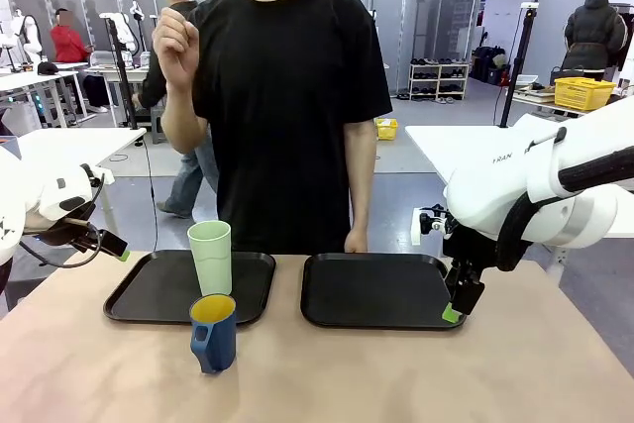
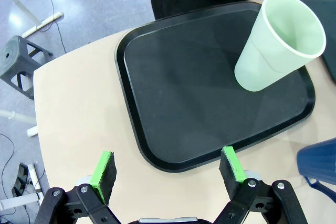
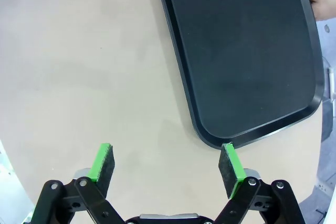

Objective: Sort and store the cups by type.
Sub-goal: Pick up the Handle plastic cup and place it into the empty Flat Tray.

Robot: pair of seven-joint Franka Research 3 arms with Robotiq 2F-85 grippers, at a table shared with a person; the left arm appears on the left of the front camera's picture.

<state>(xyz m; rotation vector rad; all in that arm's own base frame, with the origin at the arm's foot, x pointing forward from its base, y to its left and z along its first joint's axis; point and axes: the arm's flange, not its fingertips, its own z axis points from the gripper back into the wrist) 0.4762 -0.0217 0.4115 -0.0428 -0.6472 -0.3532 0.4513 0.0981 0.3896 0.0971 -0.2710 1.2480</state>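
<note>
At far left, the left claw (image 2: 170,169) hovers open. The mint-green tumbler (image 1: 210,257) stands upright on the left tray (image 1: 149,289), with the blue mug (image 1: 214,332) (yellow inside) on the tabletop (image 1: 396,373) just below it. At right, the right claw (image 3: 168,163) is spread open beside the right tray (image 1: 376,289).

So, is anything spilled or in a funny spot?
Nothing is spilled or broken. The blue mug stands upright on the bare table, off the left tray, while the green tumbler stands on that tray.
</note>
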